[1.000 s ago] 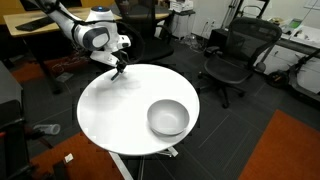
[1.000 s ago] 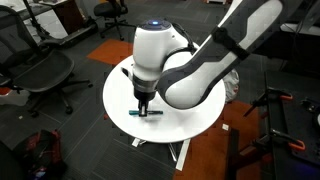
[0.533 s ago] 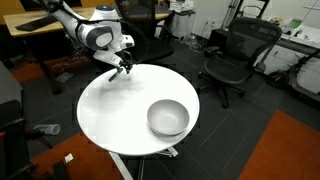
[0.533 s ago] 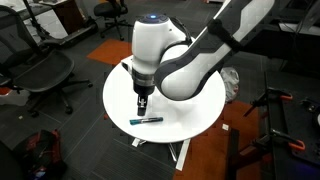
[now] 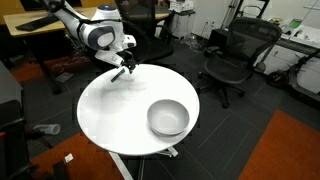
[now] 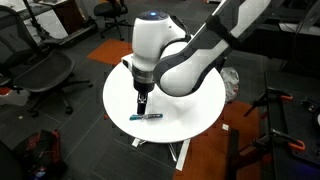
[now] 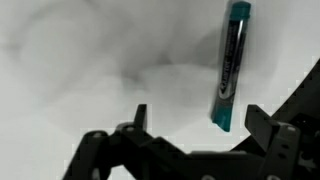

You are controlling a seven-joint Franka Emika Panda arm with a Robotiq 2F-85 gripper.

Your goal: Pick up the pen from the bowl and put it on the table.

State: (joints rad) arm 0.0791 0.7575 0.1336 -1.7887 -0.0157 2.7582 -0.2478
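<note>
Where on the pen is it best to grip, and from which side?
Grip the pen at mid-length, coming from straight above, pincer closing across its thin barrel: it lies flat on the table, so only its sides are free.

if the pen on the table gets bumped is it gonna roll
Probably yes: the pen looks round and slender, lying flat on the smooth white table. Its straight, thin body suggests it is stiff and light. The glossy barrel might slip in the gripper.
</note>
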